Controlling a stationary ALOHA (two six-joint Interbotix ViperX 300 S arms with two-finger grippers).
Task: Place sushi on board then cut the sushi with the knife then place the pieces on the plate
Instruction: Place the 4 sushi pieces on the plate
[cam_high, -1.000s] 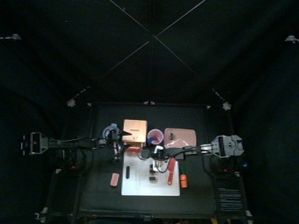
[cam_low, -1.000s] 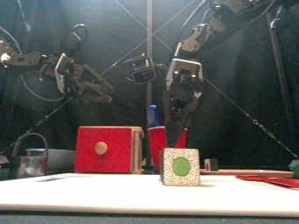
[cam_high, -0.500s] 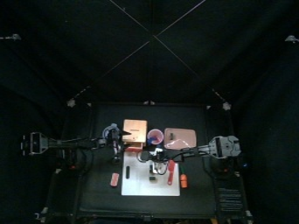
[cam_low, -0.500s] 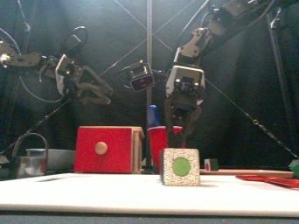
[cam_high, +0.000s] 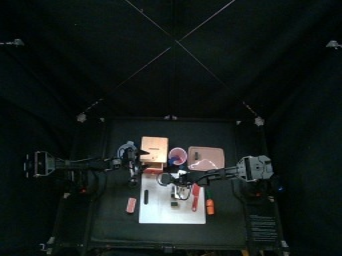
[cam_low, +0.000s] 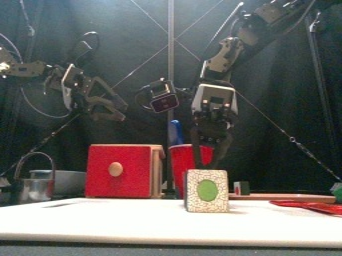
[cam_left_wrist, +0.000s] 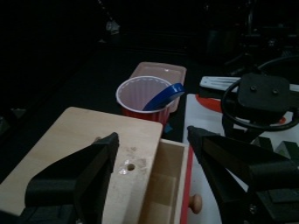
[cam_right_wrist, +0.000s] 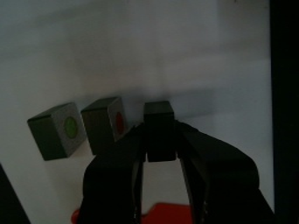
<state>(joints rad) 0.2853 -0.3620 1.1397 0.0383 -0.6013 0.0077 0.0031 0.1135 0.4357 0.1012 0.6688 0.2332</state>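
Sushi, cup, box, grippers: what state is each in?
Right gripper: shut on one sushi piece.
Left gripper: open, empty, above the wooden box.
Green-centred piece: resting on the white board.
Red-centred piece: resting on the board.
Red cup: upright, blue knife inside.
Box drawer: pulled open.

Left gripper (cam_left_wrist: 152, 143) jaws apart over wooden box (cam_left_wrist: 96, 150); red cup (cam_left_wrist: 146, 96) holding blue knife (cam_left_wrist: 169, 90) beyond; pink tray (cam_left_wrist: 159, 69) farther.

The right gripper (cam_right_wrist: 159, 138), closed on a sushi piece (cam_right_wrist: 159, 112), stands slightly lower and further right in the front view than one second ago.
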